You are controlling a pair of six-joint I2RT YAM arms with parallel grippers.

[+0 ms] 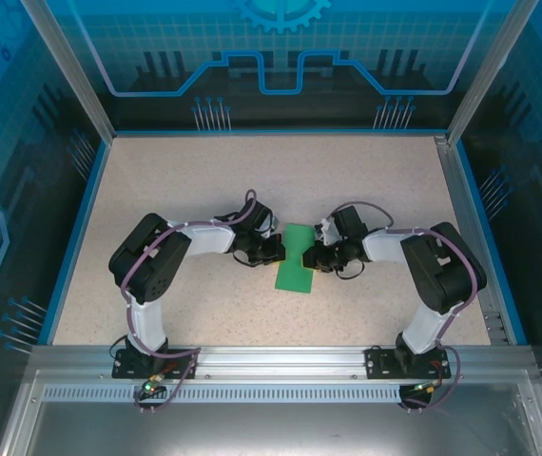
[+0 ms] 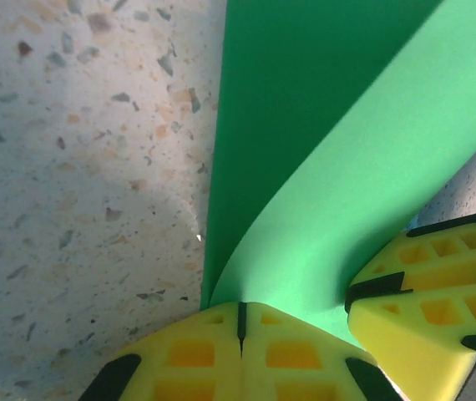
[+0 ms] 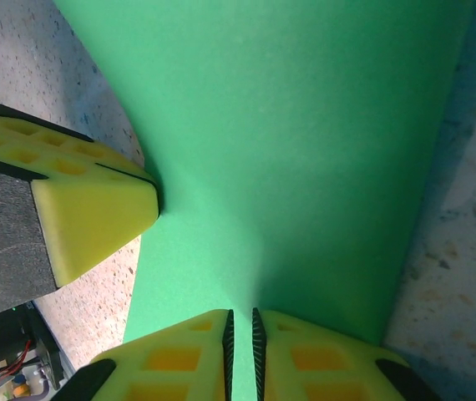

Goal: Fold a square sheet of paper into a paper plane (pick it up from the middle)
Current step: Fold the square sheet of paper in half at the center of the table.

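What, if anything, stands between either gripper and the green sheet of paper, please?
Nothing visible does: the left gripper is closed and the right gripper partly open on the square sheet of paper.

The top view is bright and evenly lit from above, with only short, soft shadows on the speckled desk [image 1: 366, 180], and the straight frame lines bend a little near the edges. In the wrist views the green paper [image 2: 305, 100] is vivid and without glare. The left gripper [image 2: 240, 311], very close to the lens, looks slightly soft, and a grey shadow lies on the desk beside the paper.
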